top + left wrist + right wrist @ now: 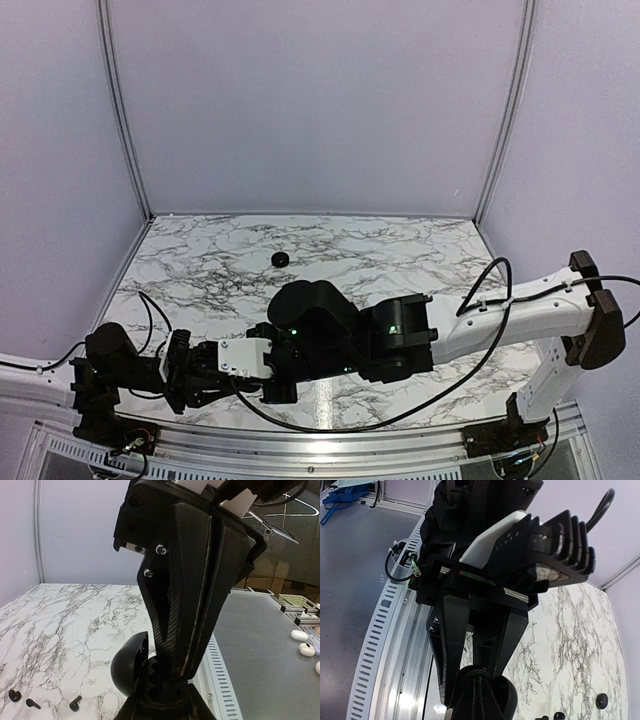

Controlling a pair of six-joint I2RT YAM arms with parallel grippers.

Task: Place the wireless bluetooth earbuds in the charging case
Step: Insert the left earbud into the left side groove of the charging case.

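The black charging case (127,667) stands open, its rounded lid tipped left and its sockets facing up. My left gripper (167,702) is shut on the case's base, near the table's front edge (272,365). My right gripper (182,672) is shut, and its tips press down into the case. It holds nothing. In the right wrist view the case's lid (507,697) shows beside my right gripper (480,692). Two tiny black earbuds (33,703) lie on the marble to the left of the case. Both show in the right wrist view (560,715).
A black round disc (280,259) lies at mid-table toward the back and also shows in the right wrist view (601,700). The slotted metal rail (220,670) runs along the table's front edge beside the case. Booth walls (320,100) enclose the back and sides.
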